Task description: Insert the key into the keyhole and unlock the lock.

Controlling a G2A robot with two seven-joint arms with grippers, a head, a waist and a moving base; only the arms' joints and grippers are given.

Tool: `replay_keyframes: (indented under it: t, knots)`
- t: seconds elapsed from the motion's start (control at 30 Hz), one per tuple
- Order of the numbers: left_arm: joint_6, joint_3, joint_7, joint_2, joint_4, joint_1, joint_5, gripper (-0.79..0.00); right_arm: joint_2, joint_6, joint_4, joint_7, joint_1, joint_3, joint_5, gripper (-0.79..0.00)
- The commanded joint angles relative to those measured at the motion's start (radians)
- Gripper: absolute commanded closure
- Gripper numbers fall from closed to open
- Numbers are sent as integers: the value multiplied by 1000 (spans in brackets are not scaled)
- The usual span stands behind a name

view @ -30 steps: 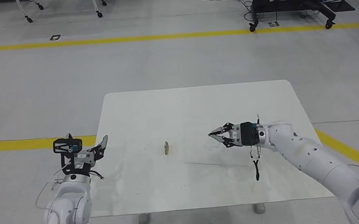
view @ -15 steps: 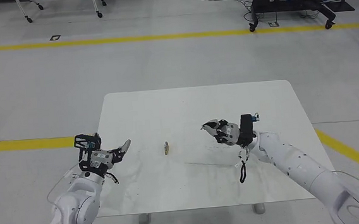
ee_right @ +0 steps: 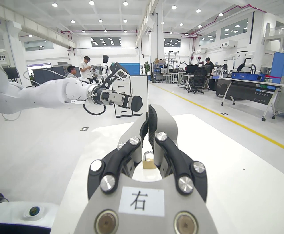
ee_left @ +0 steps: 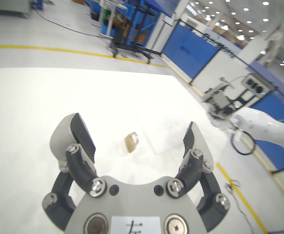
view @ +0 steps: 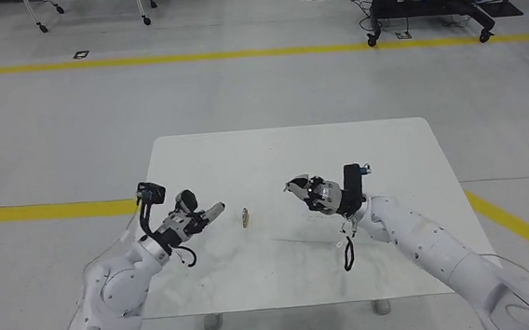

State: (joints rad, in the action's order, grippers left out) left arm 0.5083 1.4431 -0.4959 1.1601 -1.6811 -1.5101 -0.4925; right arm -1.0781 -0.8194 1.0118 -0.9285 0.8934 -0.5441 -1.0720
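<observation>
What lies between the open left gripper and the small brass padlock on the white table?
Nothing: the white table is bare between the left gripper and the brass padlock; the left wrist and top views show this.

I saw a white table [view: 384, 146] on a pale floor crossed by yellow lines [view: 237, 52], with a black wheeled frame [view: 387, 1] well beyond it. The wrist views showed blue panels [ee_left: 195, 53], a white cabinet [ee_right: 142, 84] and an office chair [ee_right: 197, 80].
</observation>
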Motion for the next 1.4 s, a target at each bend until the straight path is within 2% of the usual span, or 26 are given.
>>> replay_keyframes:
  t: [0.0, 0.07, 0.17, 0.37, 0.43, 0.53, 0.8, 0.83, 0.9, 1.0, 1.07, 1.1, 1.13, 1.27, 1.37]
  knots:
    - [30, -36, -106, 1, 42, 52, 152, -785, -14, -14, -5, 10, -7, 4, 19, 0]
    - [50, -71, -172, 2, 80, 100, 214, -785, -28, -22, -15, 16, -13, 6, 36, 0]
    - [73, -124, -283, 7, 150, 164, 407, -785, -48, -38, -30, 21, -19, 7, 61, 0]
    - [108, -159, -522, 9, 355, 284, 814, -785, -87, -79, -58, 18, -16, 5, 136, 0]
    - [114, -167, -588, 9, 410, 318, 878, -785, -98, -85, -63, 33, -17, 10, 154, 0]
    - [127, -162, -594, 8, 472, 349, 890, -785, -98, -85, -63, 33, -17, 10, 154, 0]
    - [122, -164, -582, 8, 467, 346, 881, -785, -98, -85, -63, 33, -17, 10, 154, 0]
    - [118, -167, -567, 8, 454, 340, 866, -785, -100, -95, -56, 56, -1, 12, 180, 0]
    - [121, -173, -552, 8, 429, 325, 861, -785, -105, -192, -51, 139, 14, 15, 294, 0]
    - [142, -182, -562, 6, 403, 310, 855, -785, -116, -193, -55, 314, 22, 34, 475, 0]
    - [148, -187, -572, 5, 396, 304, 857, -637, -120, -193, -65, 429, 17, 37, 592, 0]
    - [150, -191, -575, 4, 394, 303, 852, -493, -122, -193, -59, 476, 12, 36, 640, 0]
    - [150, -193, -574, 3, 393, 303, 840, -403, -123, -193, -55, 514, 12, 35, 684, 0]
    - [160, -205, -549, 2, 384, 298, 804, -329, -127, -165, -40, 661, 14, 30, 832, 0]
    - [160, -214, -534, 2, 378, 295, 790, -323, -130, -152, -25, 746, 18, 25, 914, 0]
